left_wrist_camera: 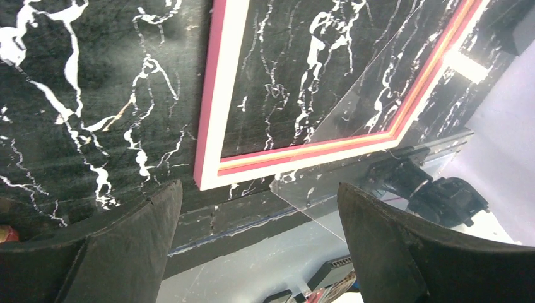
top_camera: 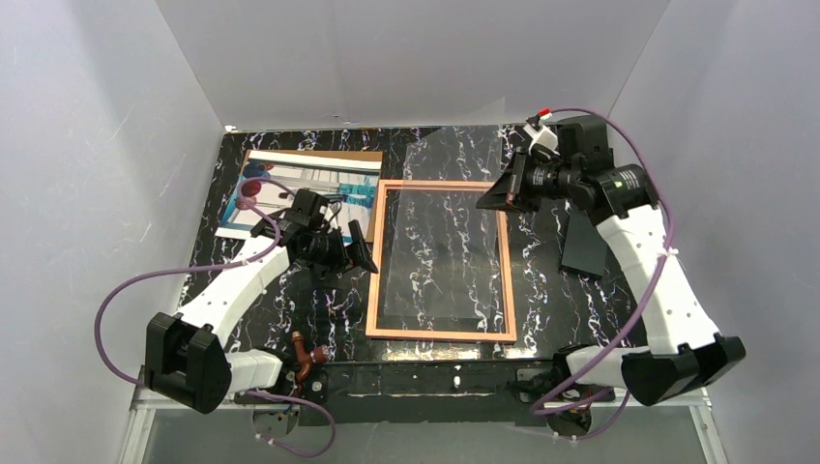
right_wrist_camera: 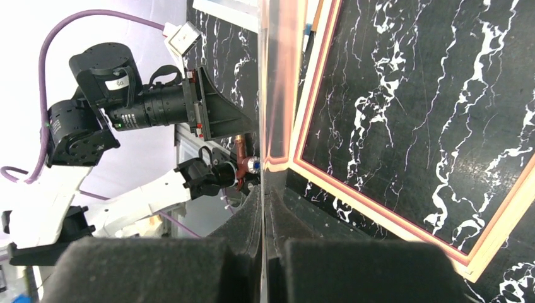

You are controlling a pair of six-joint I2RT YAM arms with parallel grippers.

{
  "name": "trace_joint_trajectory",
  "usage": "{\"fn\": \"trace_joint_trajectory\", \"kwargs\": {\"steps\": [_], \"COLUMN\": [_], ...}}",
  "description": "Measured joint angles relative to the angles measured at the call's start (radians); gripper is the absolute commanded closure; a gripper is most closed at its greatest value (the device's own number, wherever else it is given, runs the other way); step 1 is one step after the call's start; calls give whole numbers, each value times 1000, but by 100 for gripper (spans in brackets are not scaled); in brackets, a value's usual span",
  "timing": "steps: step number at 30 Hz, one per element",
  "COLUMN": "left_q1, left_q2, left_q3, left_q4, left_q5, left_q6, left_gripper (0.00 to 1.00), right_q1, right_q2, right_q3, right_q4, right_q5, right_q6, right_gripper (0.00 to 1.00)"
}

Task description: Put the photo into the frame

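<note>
The frame (top_camera: 440,334) lies flat mid-table, its copper-orange side up. A clear pane (top_camera: 454,159) slants over it with its far end raised. My right gripper (top_camera: 495,193) is shut on the pane's far right edge. In the right wrist view the pane (right_wrist_camera: 264,126) runs edge-on between my shut right gripper (right_wrist_camera: 264,208), with the frame (right_wrist_camera: 378,211) beside it. My left gripper (top_camera: 358,253) stands open just left of the frame, holding nothing. In the left wrist view my left gripper (left_wrist_camera: 258,214) gapes above the frame's pink corner (left_wrist_camera: 211,126). The photo (top_camera: 300,188) lies at the back left.
A brown backing board (top_camera: 360,156) sticks out from under the photo. A dark flat panel (top_camera: 585,242) lies right of the frame, under the right arm. A small brown object (top_camera: 305,358) sits by the table's near edge, between the arm bases.
</note>
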Motion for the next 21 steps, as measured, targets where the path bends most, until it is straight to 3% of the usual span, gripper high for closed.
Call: {"fn": "trace_joint_trajectory", "kwargs": {"steps": [21], "left_q1": [15], "left_q2": [-59], "left_q3": [-18], "left_q4": [-82], "left_q5": [-90], "left_q6": [52], "left_gripper": [6], "right_q1": [-79], "right_q2": [154], "right_q3": [-91], "right_q4": [119], "right_q5": [-200], "right_q6": [5], "right_gripper": [99]}}
